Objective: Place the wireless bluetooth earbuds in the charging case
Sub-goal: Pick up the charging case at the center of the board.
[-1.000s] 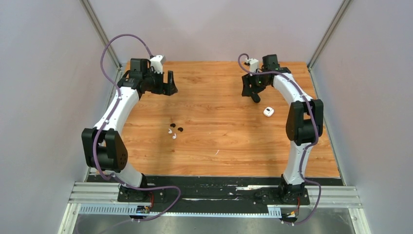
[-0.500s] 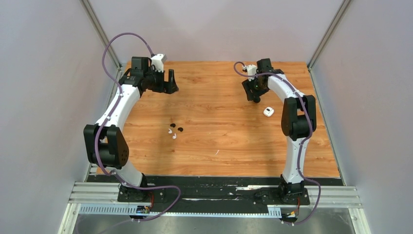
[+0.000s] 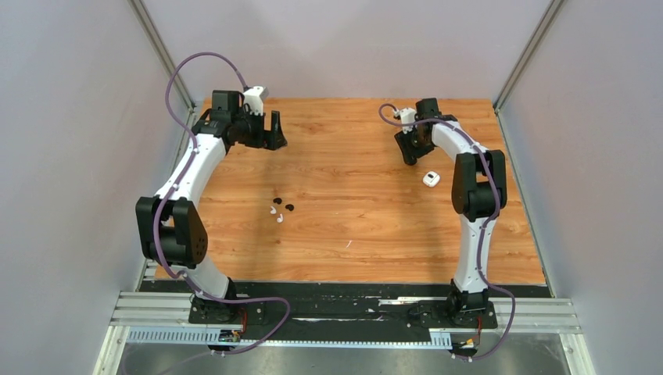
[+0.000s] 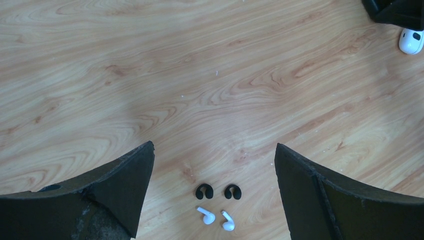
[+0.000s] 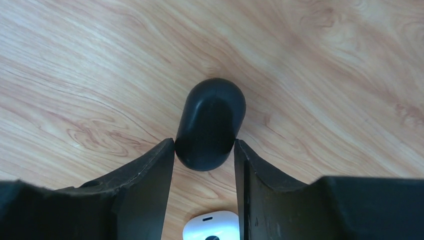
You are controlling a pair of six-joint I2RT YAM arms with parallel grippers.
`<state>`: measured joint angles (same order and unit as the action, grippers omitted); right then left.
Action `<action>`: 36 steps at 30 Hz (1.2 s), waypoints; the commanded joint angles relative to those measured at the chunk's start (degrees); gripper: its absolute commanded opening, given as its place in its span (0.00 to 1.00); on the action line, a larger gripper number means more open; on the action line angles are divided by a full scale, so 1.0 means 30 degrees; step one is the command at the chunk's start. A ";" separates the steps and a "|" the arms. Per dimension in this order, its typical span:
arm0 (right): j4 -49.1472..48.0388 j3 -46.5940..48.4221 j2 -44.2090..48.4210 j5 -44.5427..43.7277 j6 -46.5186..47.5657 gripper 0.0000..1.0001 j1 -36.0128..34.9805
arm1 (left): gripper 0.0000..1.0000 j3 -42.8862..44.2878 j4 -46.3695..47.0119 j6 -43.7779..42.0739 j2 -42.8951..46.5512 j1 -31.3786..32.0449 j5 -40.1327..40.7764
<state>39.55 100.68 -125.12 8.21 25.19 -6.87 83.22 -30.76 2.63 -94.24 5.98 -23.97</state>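
Two black earbuds [image 4: 204,191] [image 4: 232,191] and two white earbuds [image 4: 207,216] [image 4: 227,221] lie together on the wood, left of centre [image 3: 279,209]. My left gripper [image 4: 213,147] hangs open high above and behind them, at the back left [image 3: 274,131]. A black oval charging case [image 5: 210,120] lies at the back right. My right gripper [image 5: 204,142] has both fingertips against its sides, down at the table [image 3: 409,155]. A white charging case [image 5: 212,227] lies just in front of those fingers, also seen at the table's right [image 3: 431,179].
Grey walls with metal corner posts [image 3: 160,51] enclose the wooden table [image 3: 352,226]. The arm bases stand on a black rail [image 3: 336,308] at the near edge.
My right gripper's jaws have narrowed onto the black case, and that wrist has turned and shifted slightly. The left arm has barely moved.
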 commanded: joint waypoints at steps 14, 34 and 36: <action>-0.0524 -0.0491 -0.0131 0.4020 0.1357 0.16 0.1111 | 0.92 0.1607 0.0204 -0.1720 -0.0309 0.0033 -0.2652; 1.6201 1.0305 0.0015 2.0858 1.5176 0.02 -0.1896 | 0.88 -0.3335 0.8081 -2.9113 0.2898 0.4707 -0.9796; 1.6201 1.0298 0.0112 1.9599 1.6049 0.02 -0.2459 | 0.86 -0.2911 0.8060 -2.9753 0.2458 0.4803 -1.0512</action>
<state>83.83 131.48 -126.15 68.49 60.99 -11.53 70.87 -9.41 -73.73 -84.27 20.36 -48.21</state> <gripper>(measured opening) 0.406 0.878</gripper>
